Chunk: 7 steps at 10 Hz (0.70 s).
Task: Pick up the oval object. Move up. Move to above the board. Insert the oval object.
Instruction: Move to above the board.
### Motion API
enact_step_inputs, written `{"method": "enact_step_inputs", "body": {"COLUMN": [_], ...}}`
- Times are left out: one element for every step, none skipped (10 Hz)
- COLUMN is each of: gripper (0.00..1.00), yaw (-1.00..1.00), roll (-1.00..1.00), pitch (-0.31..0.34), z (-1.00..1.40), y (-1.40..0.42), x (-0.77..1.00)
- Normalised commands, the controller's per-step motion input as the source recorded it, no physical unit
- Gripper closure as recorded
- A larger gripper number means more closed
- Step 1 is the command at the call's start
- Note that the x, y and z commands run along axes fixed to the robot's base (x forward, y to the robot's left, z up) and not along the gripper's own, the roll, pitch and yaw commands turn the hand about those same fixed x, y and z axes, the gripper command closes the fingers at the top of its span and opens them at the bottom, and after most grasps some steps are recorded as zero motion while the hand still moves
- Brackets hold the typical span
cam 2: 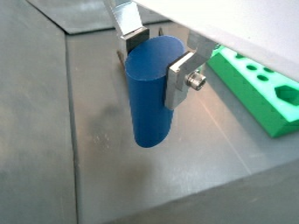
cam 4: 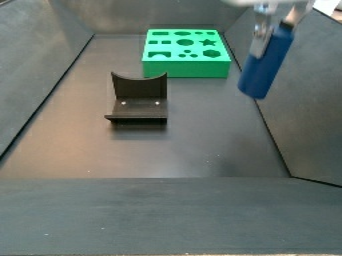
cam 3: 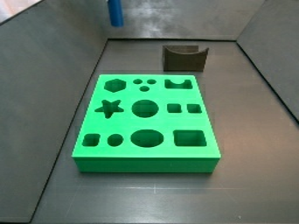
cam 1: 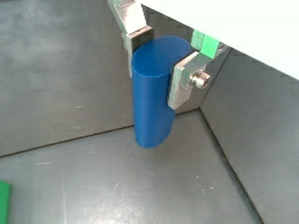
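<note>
My gripper [cam 1: 162,61] is shut on the oval object [cam 1: 153,101], a plain blue peg that hangs upright between the silver fingers [cam 1: 184,80]. Both wrist views show the grip [cam 2: 160,63] on the peg's upper part [cam 2: 149,101]. In a side view the peg [cam 4: 263,62] is held in the air near the right wall, clear of the floor and off to the side of the green board [cam 4: 187,66]. In a side view the peg [cam 3: 114,10] shows only at the frame's top edge, beyond the board [cam 3: 131,156]. One end of the board [cam 2: 263,98] shows in a wrist view.
A dark brown notched block [cam 3: 184,58] stands on the floor beside the board, also seen in a side view [cam 4: 136,101]. Grey walls enclose the floor on all sides.
</note>
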Motion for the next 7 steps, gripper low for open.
{"method": "enact_step_inputs", "body": {"gripper": [1.0, 1.0, 1.0, 1.0, 1.0, 1.0, 1.0], "yaw": [0.04, 0.04, 0.04, 0.04, 0.04, 0.04, -1.0], "roll": [0.04, 0.05, 0.06, 0.07, 0.08, 0.09, 0.07], "pitch": [0.086, 0.093, 0.091, 0.091, 0.093, 0.1, 0.216], "z": [1.0, 0.85, 0.7, 0.55, 0.41, 0.22, 0.24], "y": [0.0, -0.01, -0.01, -0.01, -0.01, -0.01, -1.0], "x": [0.12, 0.07, 0.04, 0.02, 0.01, 0.01, 0.26]}}
